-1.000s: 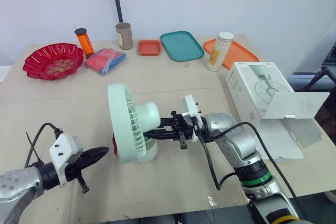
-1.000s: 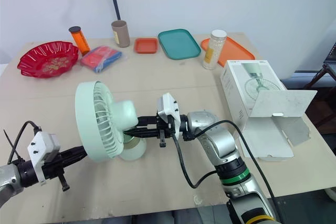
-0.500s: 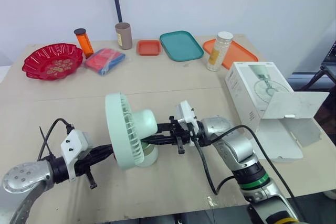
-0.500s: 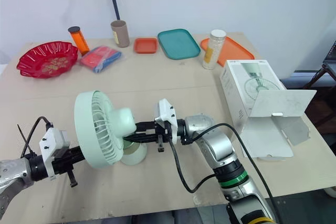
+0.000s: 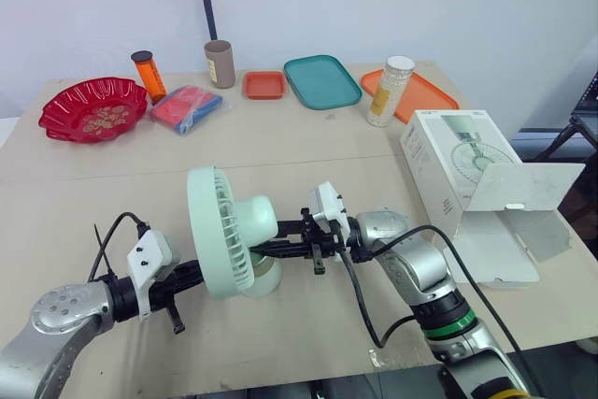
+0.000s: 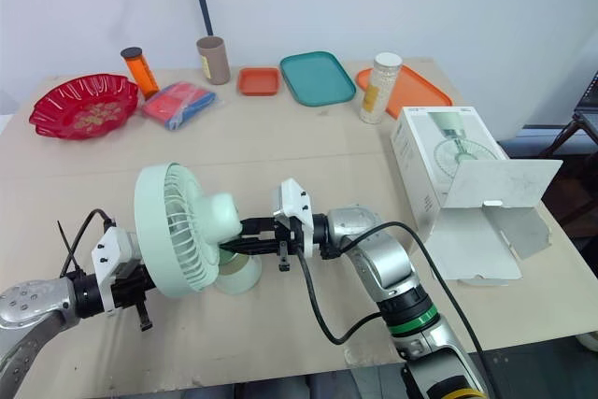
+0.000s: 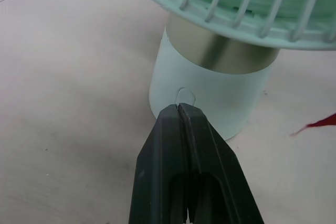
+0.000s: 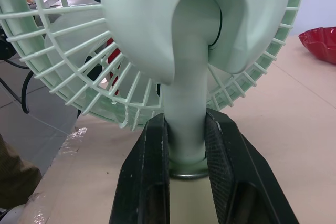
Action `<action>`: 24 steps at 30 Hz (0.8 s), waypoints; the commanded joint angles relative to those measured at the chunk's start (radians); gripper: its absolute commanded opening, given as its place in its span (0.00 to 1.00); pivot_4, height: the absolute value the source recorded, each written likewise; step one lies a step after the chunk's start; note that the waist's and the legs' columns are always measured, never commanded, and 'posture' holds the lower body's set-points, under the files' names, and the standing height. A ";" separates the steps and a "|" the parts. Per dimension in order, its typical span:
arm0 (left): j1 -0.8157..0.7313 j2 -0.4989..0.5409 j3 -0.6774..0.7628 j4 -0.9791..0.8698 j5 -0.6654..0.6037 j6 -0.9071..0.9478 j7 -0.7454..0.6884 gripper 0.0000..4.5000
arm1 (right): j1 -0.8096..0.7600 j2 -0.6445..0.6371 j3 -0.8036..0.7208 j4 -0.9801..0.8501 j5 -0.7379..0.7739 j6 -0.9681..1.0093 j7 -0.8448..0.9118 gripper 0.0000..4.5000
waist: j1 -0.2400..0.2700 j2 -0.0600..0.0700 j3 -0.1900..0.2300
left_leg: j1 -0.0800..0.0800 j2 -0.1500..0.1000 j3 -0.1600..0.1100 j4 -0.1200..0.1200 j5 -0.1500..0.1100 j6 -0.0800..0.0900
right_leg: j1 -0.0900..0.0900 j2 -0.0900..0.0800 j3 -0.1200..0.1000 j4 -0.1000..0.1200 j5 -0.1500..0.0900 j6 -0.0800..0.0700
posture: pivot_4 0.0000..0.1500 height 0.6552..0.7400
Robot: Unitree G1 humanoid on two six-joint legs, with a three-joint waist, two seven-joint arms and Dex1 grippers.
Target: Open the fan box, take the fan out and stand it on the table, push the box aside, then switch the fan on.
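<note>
A pale green fan [image 5: 229, 233] stands upright near the middle of the table, its grille facing my left side. My right gripper [image 8: 185, 145] is shut on the fan's neck just above the round base [image 7: 210, 95]. My left gripper [image 7: 180, 107] is shut, and its tip is just short of a small oval button [image 7: 185, 96] on the front of the base. The white fan box [image 5: 458, 173] lies at the right of the table with its flap [image 5: 523, 189] hanging open.
Along the far side of the table sit a red bowl [image 5: 93, 107], an orange bottle [image 5: 149, 74], a blue and red packet [image 5: 188, 107], a brown cup [image 5: 220, 63], a small orange tray [image 5: 265, 84], a teal tray [image 5: 322, 80], an orange tray [image 5: 416, 93] and a white jar [image 5: 391, 91].
My left gripper has moved right across the table, under the fan's grille, until its tip is close to the base. The fan and my right gripper have shifted slightly left.
</note>
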 commanded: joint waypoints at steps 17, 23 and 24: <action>-0.019 -0.039 -0.047 -0.012 0.015 -0.015 0.011 0.01 | -0.006 0.009 -0.008 -0.030 0.006 -0.012 -0.014 0.13 | 0.000 0.000 0.000 | 0.000 0.000 0.000 0.000 0.000 0.000 | 0.000 0.000 0.000 0.000 0.000 0.000 | 1.00 1.00; -0.013 -0.041 -0.038 -0.014 0.016 -0.017 0.024 0.01 | -0.006 0.006 -0.008 -0.033 0.008 -0.010 -0.016 0.13 | 0.000 0.000 0.000 | 0.000 0.000 0.000 0.000 0.000 0.000 | 0.000 0.000 0.000 0.000 0.000 0.000 | 1.00 1.00; -0.012 -0.039 -0.034 -0.011 0.018 -0.019 0.023 0.01 | -0.006 0.006 -0.008 -0.033 0.008 -0.010 -0.016 0.13 | 0.000 0.000 0.000 | 0.000 0.000 0.000 0.000 0.000 0.000 | 0.000 0.000 0.000 0.000 0.000 0.000 | 1.00 1.00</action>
